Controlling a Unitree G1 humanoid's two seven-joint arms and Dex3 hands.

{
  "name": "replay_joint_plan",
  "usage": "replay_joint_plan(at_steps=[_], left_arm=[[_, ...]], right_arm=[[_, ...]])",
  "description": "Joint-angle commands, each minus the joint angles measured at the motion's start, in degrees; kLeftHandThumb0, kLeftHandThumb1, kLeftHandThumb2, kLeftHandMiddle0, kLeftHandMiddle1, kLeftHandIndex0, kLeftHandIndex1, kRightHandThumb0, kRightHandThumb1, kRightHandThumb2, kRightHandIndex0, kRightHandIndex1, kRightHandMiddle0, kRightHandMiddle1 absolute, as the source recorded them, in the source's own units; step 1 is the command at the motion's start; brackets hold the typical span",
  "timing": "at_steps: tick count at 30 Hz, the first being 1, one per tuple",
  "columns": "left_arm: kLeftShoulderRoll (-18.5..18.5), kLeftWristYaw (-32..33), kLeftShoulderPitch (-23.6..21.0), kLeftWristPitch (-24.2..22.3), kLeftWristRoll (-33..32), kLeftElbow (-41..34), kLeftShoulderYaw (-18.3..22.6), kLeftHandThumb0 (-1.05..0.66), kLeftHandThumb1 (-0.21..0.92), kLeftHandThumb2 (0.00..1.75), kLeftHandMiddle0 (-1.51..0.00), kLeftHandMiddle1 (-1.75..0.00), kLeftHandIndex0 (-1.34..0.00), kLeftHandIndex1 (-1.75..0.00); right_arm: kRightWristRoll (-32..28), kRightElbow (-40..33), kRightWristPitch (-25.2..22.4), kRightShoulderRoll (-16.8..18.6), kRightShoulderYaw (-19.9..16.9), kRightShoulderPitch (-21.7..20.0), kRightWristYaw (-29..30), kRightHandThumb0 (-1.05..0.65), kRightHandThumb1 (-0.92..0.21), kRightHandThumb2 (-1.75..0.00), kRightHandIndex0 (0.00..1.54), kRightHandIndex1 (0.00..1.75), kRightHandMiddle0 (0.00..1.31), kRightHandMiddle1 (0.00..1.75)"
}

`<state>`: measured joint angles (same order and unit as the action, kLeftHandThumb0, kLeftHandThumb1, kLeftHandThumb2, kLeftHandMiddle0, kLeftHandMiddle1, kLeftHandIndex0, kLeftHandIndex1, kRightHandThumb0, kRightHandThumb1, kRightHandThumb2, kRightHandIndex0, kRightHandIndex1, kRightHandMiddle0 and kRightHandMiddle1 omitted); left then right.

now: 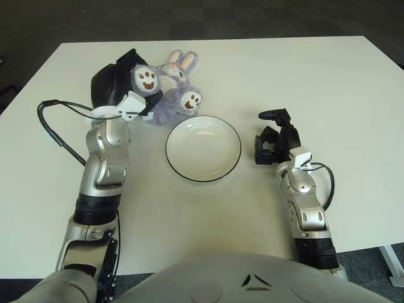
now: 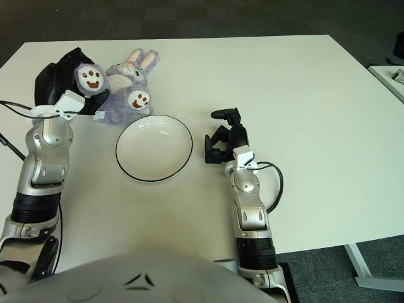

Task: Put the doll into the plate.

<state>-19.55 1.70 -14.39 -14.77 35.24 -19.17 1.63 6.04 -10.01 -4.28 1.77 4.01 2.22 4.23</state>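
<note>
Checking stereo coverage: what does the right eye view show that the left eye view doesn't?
Only the right eye view: a second table edge with a small dark object at far right. Both: a white table leg at bottom right, the white table, the empty plate, the purple bunny doll beyond it, the left hand against the doll's left side, and the right hand right of the plate.

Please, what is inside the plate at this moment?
Nothing shows inside the plate; its whole bottom is uncovered. The doll lies behind it on the table, at the left hand.
</note>
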Motion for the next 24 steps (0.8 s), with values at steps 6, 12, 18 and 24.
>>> replay_joint_plan(at_steps=[6, 12, 18, 24], left_arm=[[-1.68, -3.93, 2.90, -0.37, -2.59, -6.42, 2.73, -0.47, 0.36, 1.02, -1.31, -1.75, -0.79, -1.39], [-1.24, -5.15, 3.92, -1.59, -2.36, -9.07, 3.17, -0.47, 0.35, 1.02, -1.29, -1.75, -0.81, -1.37], [-1.19, -4.83, 3.82, -1.40, -2.21, -9.04, 3.36, -0.47, 0.35, 1.01, -1.26, -1.75, -0.81, -1.36], [-1.35, -3.66, 2.97, 0.11, -2.39, -7.12, 3.46, -0.47, 0.35, 1.01, -1.25, -1.75, -0.82, -1.36]], right_arm=[[0.15, 3.32, -0.87, -0.04, -0.03, 0.41, 0.11, 0.11, -0.46, -1.15, 0.43, 1.75, 0.29, 1.68], [-0.10, 3.54, -1.35, 0.05, -0.10, 0.03, -0.03, 0.01, -0.55, -1.05, 0.34, 1.75, 0.31, 1.73], [0.18, 4.00, -0.99, 0.04, 0.04, -0.25, 0.12, 0.00, -0.55, -1.04, 0.34, 1.75, 0.32, 1.73], [0.29, 4.41, -0.17, 0.04, 0.13, -0.26, 0.19, -0.01, -0.55, -1.04, 0.34, 1.75, 0.32, 1.73]])
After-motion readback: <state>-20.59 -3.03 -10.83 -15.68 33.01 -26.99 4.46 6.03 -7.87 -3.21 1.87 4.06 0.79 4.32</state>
